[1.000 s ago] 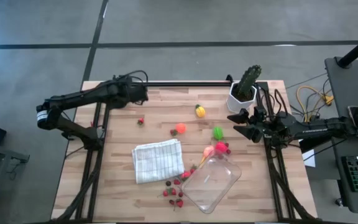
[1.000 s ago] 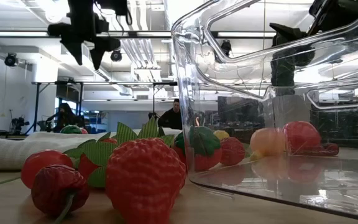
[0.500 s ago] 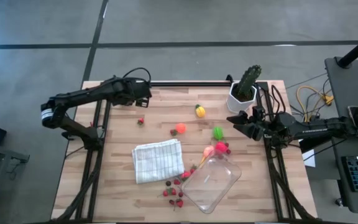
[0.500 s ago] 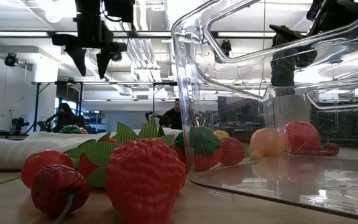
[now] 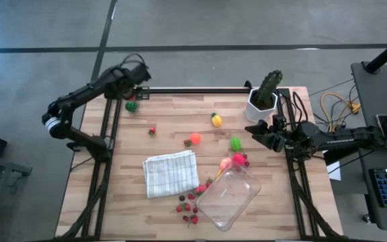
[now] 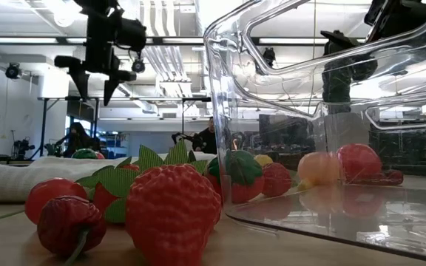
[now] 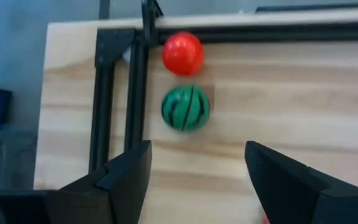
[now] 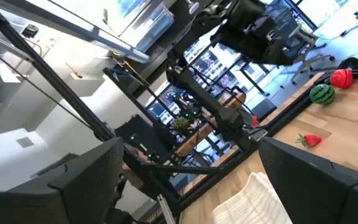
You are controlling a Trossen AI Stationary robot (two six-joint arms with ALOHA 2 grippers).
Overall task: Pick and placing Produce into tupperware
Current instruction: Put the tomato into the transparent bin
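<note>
The clear tupperware (image 5: pixel 228 198) lies near the table's front right, and it fills the right of the low view (image 6: pixel 331 111). The produce lies scattered: a yellow piece (image 5: pixel 216 120), an orange one (image 5: pixel 195 139), a green one (image 5: pixel 235 143), pink ones (image 5: pixel 232 161), a small strawberry (image 5: pixel 152 131) and red berries (image 5: pixel 188 208). A green striped ball (image 7: pixel 186 109) and a red ball (image 7: pixel 183 53) lie at the far left corner. My left gripper (image 7: pixel 197 168) is open and empty above those two balls. My right gripper (image 5: pixel 257 134) is open and empty beside the cactus pot.
A white checked folded cloth (image 5: pixel 170 173) lies left of the tupperware. A dark green cactus in a white pot (image 5: pixel 264 94) stands at the far right. A black rail (image 5: pixel 200 89) runs along the table's far edge. People sit in the room behind the table (image 6: pixel 209 137).
My left gripper has gone toward the table's far left corner and stays open. The green striped ball, hidden under the arm before, now shows on the table. My right arm has kept still.
</note>
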